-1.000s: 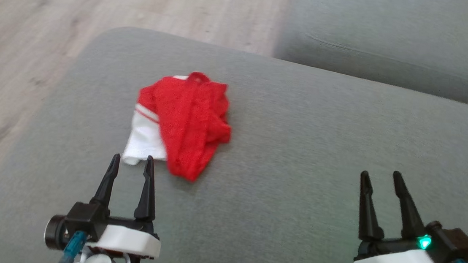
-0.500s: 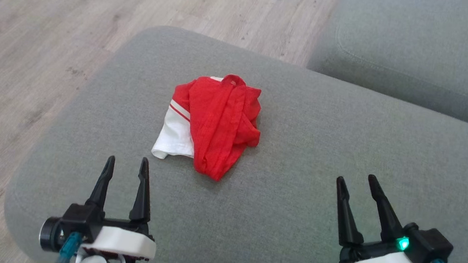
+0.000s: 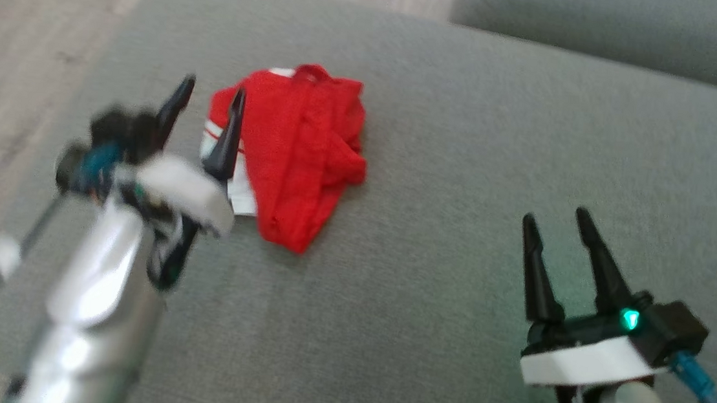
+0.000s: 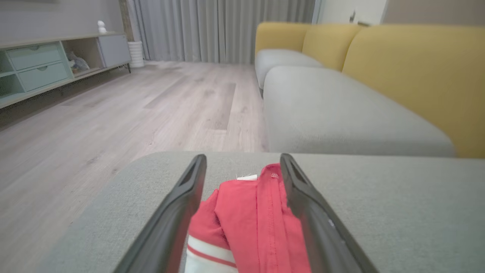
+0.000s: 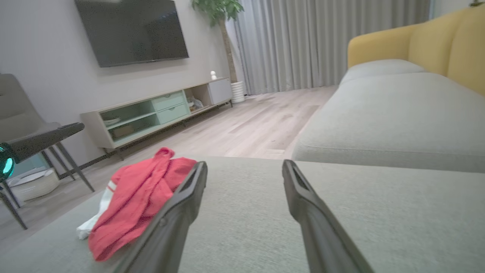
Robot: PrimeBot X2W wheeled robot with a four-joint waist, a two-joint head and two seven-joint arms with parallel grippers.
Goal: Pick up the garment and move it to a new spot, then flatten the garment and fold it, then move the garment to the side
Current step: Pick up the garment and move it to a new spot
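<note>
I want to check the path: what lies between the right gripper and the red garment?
The stretch is bare: just grey cushion between the right gripper and the garment, as the head view shows.

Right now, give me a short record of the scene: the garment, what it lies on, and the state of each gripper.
garment: red and white, crumpled, not flattened
resting on: grey cushion
left gripper: open, at the garment's left edge; the garment shows between its fingers in the left wrist view; contact unclear
right gripper: open, apart from the garment, over bare cushion
task stage: garment not yet picked up
</note>
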